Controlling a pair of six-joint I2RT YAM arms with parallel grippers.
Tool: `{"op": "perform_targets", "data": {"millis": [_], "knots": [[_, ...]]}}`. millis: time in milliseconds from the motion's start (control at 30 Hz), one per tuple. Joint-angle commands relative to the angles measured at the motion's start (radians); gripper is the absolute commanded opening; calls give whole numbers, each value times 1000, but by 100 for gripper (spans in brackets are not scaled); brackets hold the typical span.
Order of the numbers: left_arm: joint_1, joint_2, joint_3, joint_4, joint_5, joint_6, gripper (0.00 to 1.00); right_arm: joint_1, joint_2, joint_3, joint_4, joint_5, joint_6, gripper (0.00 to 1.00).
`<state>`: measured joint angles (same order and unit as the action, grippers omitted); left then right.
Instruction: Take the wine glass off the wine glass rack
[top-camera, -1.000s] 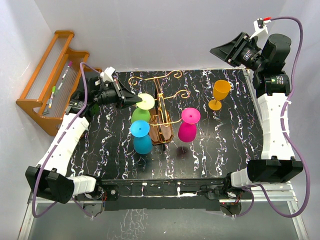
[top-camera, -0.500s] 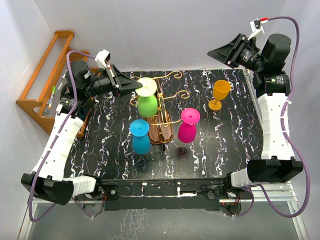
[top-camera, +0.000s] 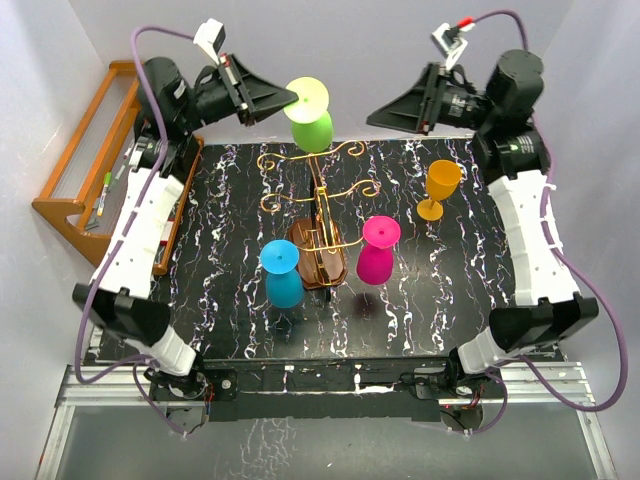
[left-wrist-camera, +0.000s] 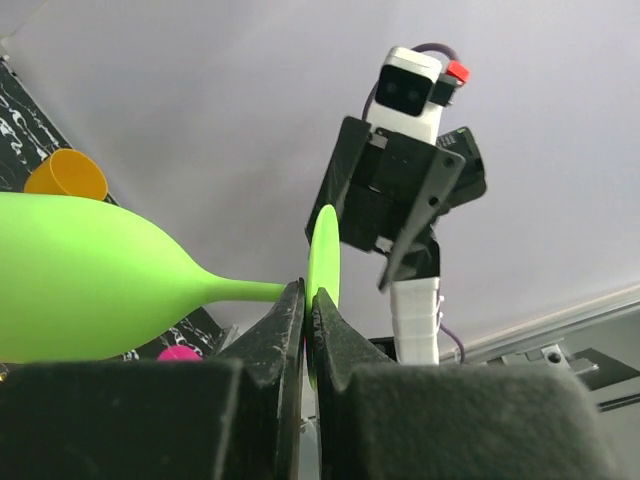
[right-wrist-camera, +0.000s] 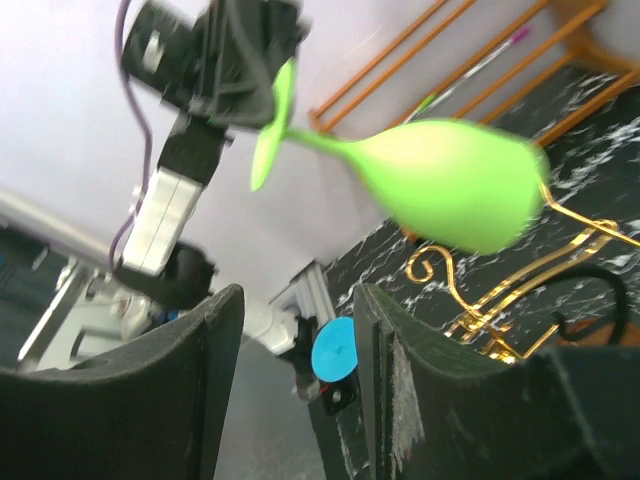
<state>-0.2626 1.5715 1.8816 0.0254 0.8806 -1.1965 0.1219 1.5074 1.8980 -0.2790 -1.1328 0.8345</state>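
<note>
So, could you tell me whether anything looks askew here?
Only the green glass: it hangs upside down in the air above the rack, pinched by its foot rim in the left pincer. Nothing looks spilled or broken.

Top view: high above near edge, facing down over whole table; wrist views: close, left facing right, right facing left, both sharing the green wine glass.

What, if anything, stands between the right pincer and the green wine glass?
Nothing visible. The left pincer holds the green wine glass by its foot, above the wine glass rack; the open right pincer faces its bowl across bare air.
</note>
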Motion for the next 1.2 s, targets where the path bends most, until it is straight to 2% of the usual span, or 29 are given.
{"op": "perform_targets", "data": {"millis": [0,100,233,500,767,900,1033,1100,1167], "knots": [[-41,92,186,-122,47,145,0,52,47,141,-165,-31,-124,51],[-65,122,207,-92,66,133,0,54,45,138,-177,-29,-131,51],[-102,146,246,-132,67,162,0,56,50,146,-200,-25,-142,51],[-138,138,232,-115,56,163,0,75,88,197,-305,17,-210,48],[-165,124,203,-112,43,167,0,116,117,227,-320,42,-214,44],[-175,125,202,-118,43,168,0,141,128,230,-330,69,-216,33],[-181,121,199,-162,28,188,0,156,137,256,-389,138,-252,9],[-181,107,199,-226,-19,223,25,159,129,265,-427,201,-294,8],[-181,87,206,-315,-99,266,39,159,109,262,-469,292,-368,8]]}}
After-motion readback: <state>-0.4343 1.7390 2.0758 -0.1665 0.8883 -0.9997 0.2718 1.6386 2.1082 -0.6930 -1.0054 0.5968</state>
